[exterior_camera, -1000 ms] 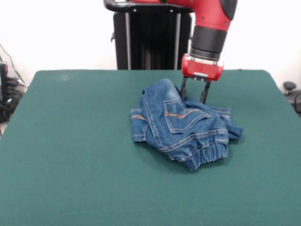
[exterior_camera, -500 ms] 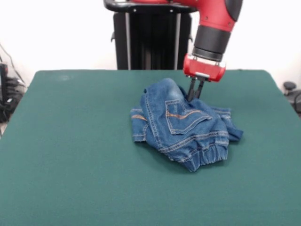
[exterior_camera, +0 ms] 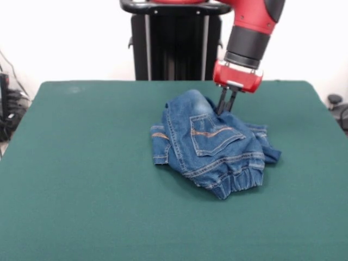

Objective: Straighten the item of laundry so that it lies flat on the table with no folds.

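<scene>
The item of laundry [exterior_camera: 212,144], a small pair of blue denim jeans with orange stitching, lies bunched in a heap right of the middle of the dark green table [exterior_camera: 87,179]. A back pocket faces up and the elastic waistband curls at the near edge. My gripper [exterior_camera: 224,109] comes down from the red arm onto the far top edge of the heap. Its fingers are closed together on a fold of denim there, which is drawn up slightly.
A black pedestal frame [exterior_camera: 168,43] stands behind the table's far edge. Cables [exterior_camera: 8,114] hang off the left side and a small dark object [exterior_camera: 334,100] sits off the right edge.
The fingers stood apart over the jeans' far edge one second ago. They have closed on the denim, and the gripper has risen slightly, lifting the fold.
</scene>
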{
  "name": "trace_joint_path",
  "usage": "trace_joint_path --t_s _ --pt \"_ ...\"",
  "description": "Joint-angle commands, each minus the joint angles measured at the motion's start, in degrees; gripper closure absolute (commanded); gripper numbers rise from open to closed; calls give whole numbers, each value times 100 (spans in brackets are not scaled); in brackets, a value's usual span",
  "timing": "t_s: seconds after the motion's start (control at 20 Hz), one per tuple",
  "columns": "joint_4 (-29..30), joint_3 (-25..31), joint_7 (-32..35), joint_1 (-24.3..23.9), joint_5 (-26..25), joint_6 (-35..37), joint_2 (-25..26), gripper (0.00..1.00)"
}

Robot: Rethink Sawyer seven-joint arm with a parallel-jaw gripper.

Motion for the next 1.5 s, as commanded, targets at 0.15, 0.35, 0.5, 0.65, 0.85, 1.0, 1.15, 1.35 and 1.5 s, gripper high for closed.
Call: trace_joint_path --t_s 0.15,0.35,0.5,0.65,0.85,1.0,1.15,1.35,1.5 --pt "-64 929 1445 -24 413 1898 -1011 100" --pt "67 890 1686 132 551 2909 -1585 100" --pt "264 1017 1935 94 729 3342 -1936 100" --pt "388 1039 2137 209 979 3434 -2088 100" --pt "483 863 2550 582 1325 3763 -2187 100" --pt "474 688 2918 839 1508 4168 -2191 100" --pt "428 451 3363 1236 1573 4325 -2161 100" --pt "668 559 3719 1477 1742 4470 -2474 100" --pt "693 540 4095 1705 1741 4839 -2793 100"
